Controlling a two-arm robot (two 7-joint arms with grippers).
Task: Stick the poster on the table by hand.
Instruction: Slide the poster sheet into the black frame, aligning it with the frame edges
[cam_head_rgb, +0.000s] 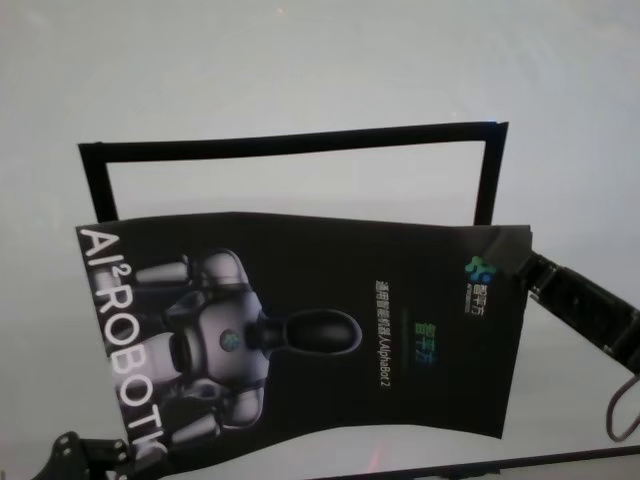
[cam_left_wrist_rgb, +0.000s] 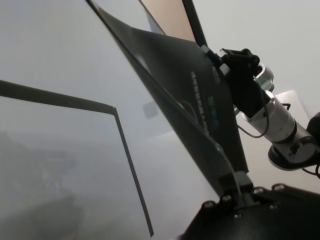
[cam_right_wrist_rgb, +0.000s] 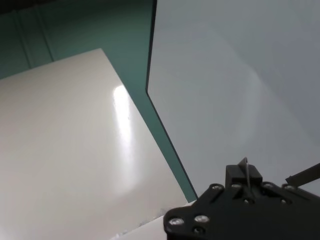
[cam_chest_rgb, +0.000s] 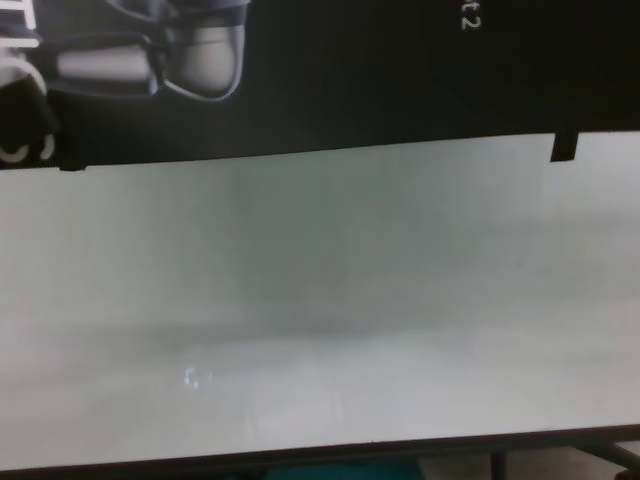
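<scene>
The poster (cam_head_rgb: 300, 330) is a thin, flexible sheet with a glossy black face, white lettering and a silver-grey robot picture printed on it; it bows slightly across the middle of the head frame. The surface (cam_head_rgb: 300, 60) looks smooth, slightly glossy and pale grey-white, edged by a thin dark strip low in the chest frame, and narrow matt black tape strips (cam_head_rgb: 290, 145) lie flat on it. The right end effector (cam_left_wrist_rgb: 240, 62) looks like matt black plastic on a brushed-metal wrist.
</scene>
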